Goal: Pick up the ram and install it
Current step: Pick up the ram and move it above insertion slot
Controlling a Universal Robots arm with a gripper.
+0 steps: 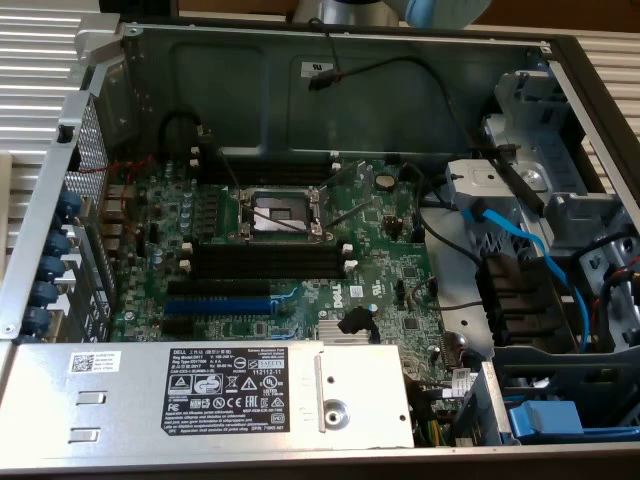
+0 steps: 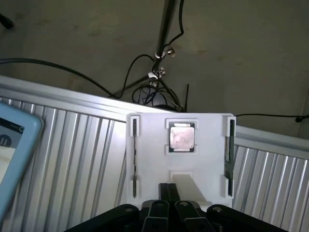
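ribbed aluminium bench [image 2: 82, 154], white slotted holder [image 2: 203, 164] lying flat on it, blue-rimmed flat device [image 2: 19, 145] near the holder, open pc case [image 1: 420, 90] sitting on the ribbed top

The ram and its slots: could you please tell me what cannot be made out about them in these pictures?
Wrist view: the ram stands edge-on in the white holder, so its label and chips are hidden.
Exterior view: the memory slots have latches too small to tell whether they are open or closed.
Exterior view: the arm is cut off by the picture's top edge.
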